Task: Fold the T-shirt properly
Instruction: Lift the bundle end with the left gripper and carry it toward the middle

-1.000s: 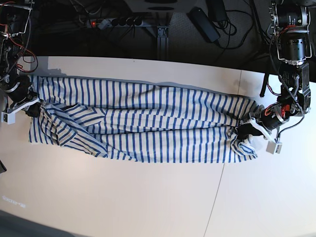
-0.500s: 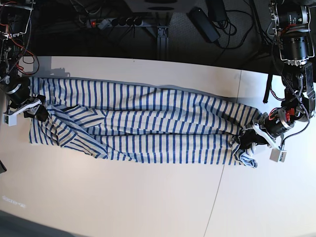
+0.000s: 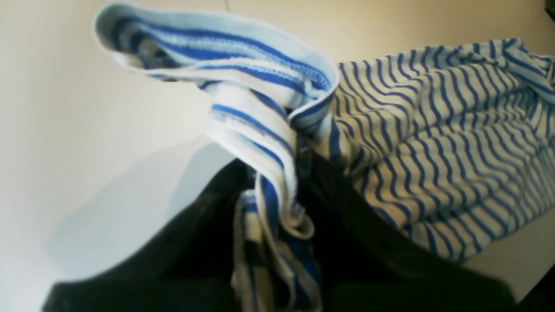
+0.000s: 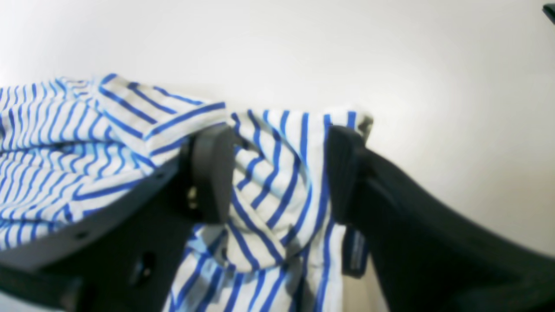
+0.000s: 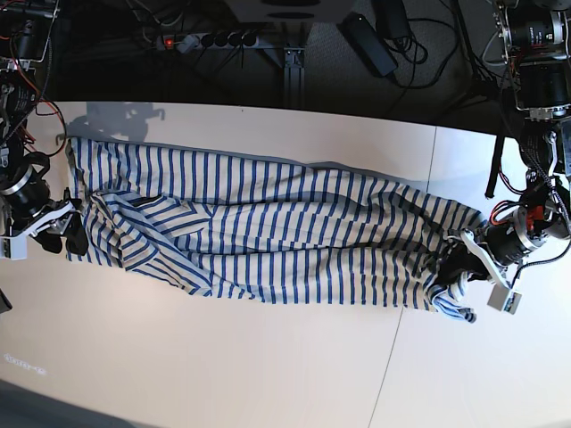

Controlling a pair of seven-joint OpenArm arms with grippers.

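The white T-shirt with thin blue stripes [image 5: 268, 241] lies stretched lengthwise across the white table, held only by my left gripper. My left gripper [image 5: 457, 266], on the right of the base view, is shut on a bunched end of the shirt; the left wrist view shows the cloth [image 3: 433, 143] pinched between the black jaws of that gripper [image 3: 282, 208], with a hem loop standing up. My right gripper [image 5: 64, 234], on the left of the base view, is open and empty over the other end. In the right wrist view this gripper [image 4: 277, 173] has its fingers apart, with the striped cloth [image 4: 65, 143] lying beyond them.
The table's back edge [image 5: 268, 111] runs behind the shirt, with a power strip [image 5: 205, 40] and cables on the dark floor beyond. A seam in the tabletop [image 5: 397, 330] runs from front to back near the shirt's right end.
Both grippers have moved toward the table's front, my left with a shirt end still in it, and my right has let go of the other end. The shirt has been dragged along, and its loose lower left flap has been pulled in.
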